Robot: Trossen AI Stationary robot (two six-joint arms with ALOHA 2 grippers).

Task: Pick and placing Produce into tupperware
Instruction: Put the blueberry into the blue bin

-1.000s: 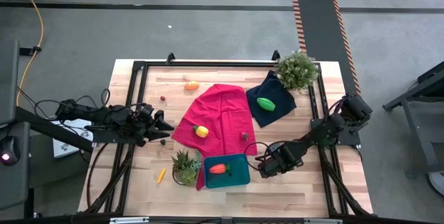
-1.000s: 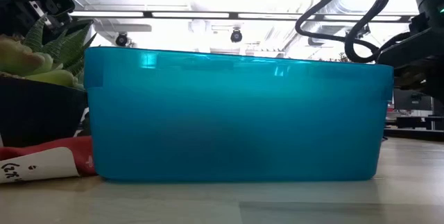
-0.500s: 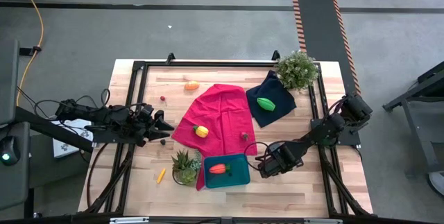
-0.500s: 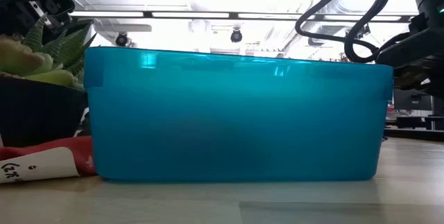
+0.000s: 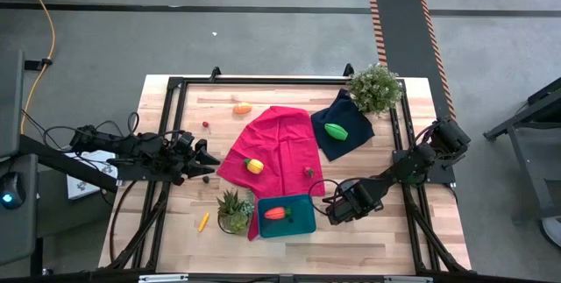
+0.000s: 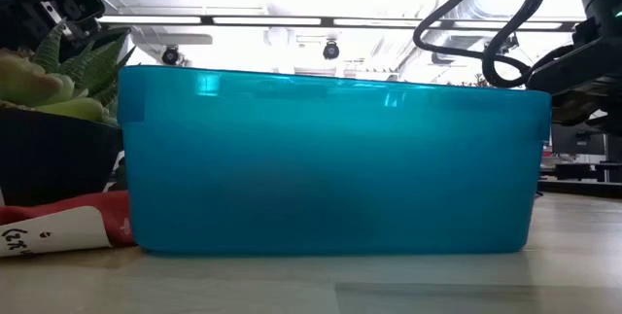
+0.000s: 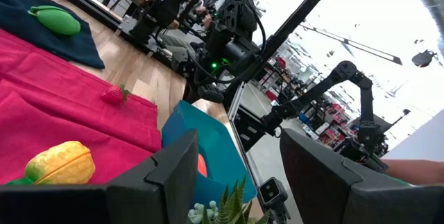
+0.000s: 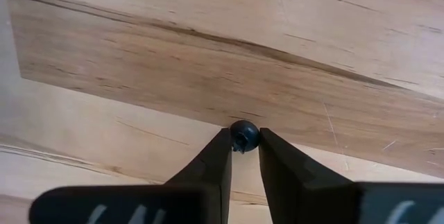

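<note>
The teal tupperware stands near the table's near edge and fills the low view. A red-orange carrot lies inside it. A yellow corn piece and a small strawberry lie on the red cloth. A green oval rests on the navy cloth, an orange piece lies toward the far edge, and a thin yellow stick lies at near left. My right gripper is just right of the tupperware, shut on a small dark berry. My left gripper waits open at the left. My right gripper pinches the small dark berry between its two fingers, at their free ends. The fingers point down at the wooden table top. Whether the berry still touches the wood, I cannot tell.
A succulent in a dark pot stands against the tupperware's left side, also in the low view. A leafy plant sits at the far right corner. A small dark piece and a small red one lie near the left gripper. Bare wood lies right of the tupperware.
</note>
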